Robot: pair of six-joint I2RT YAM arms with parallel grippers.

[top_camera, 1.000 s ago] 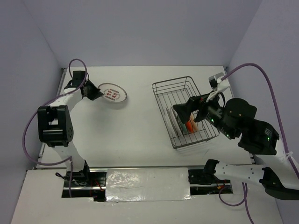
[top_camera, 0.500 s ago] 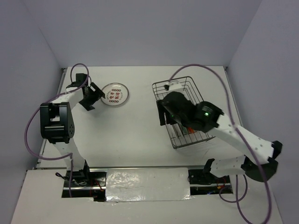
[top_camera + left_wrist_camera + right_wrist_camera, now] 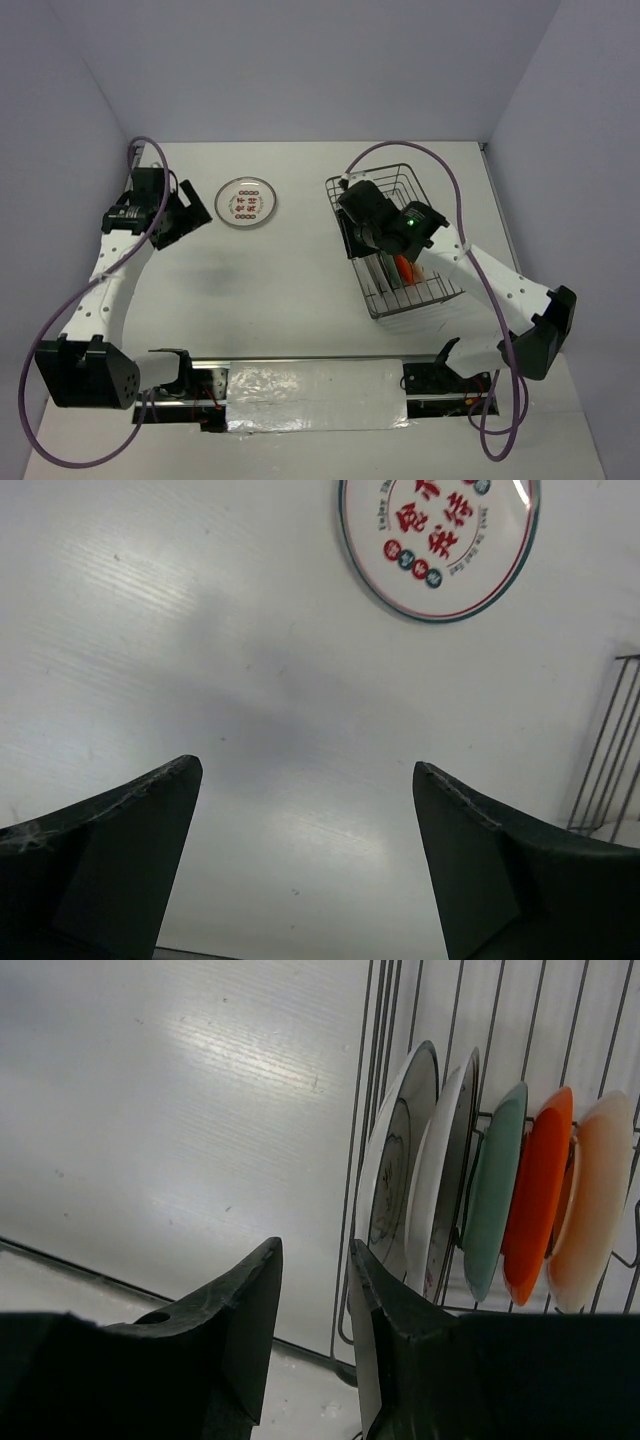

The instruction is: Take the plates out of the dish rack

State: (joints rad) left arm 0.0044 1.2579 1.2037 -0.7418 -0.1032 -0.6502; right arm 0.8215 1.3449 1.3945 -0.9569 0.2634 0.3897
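Observation:
The dish rack [image 3: 432, 285] stands at the right of the table, with several plates [image 3: 390, 268] upright on edge in it. The right wrist view shows them as two white ones [image 3: 395, 1160], a teal one [image 3: 495, 1190], an orange one [image 3: 535, 1200] and a cream one [image 3: 595, 1200]. My right gripper [image 3: 352, 245] [image 3: 315, 1250] hovers over the rack's left wall [image 3: 352, 1180]; its jaws stand a narrow gap apart with nothing between them. A white plate with red marks [image 3: 246, 202] [image 3: 440, 540] lies flat on the table. My left gripper [image 3: 190, 218] [image 3: 305, 770] is wide open and empty, just left of that plate.
A corner of the rack [image 3: 605, 750] shows at the right edge of the left wrist view. The purple cables [image 3: 400, 150] loop above both arms. Walls close the table on three sides, and the mounting rail [image 3: 310, 385] runs along the near edge.
My left arm has drawn back to the left of the plate, which now lies free on the table. My right gripper moved to the rack's left wall and its jaws narrowed.

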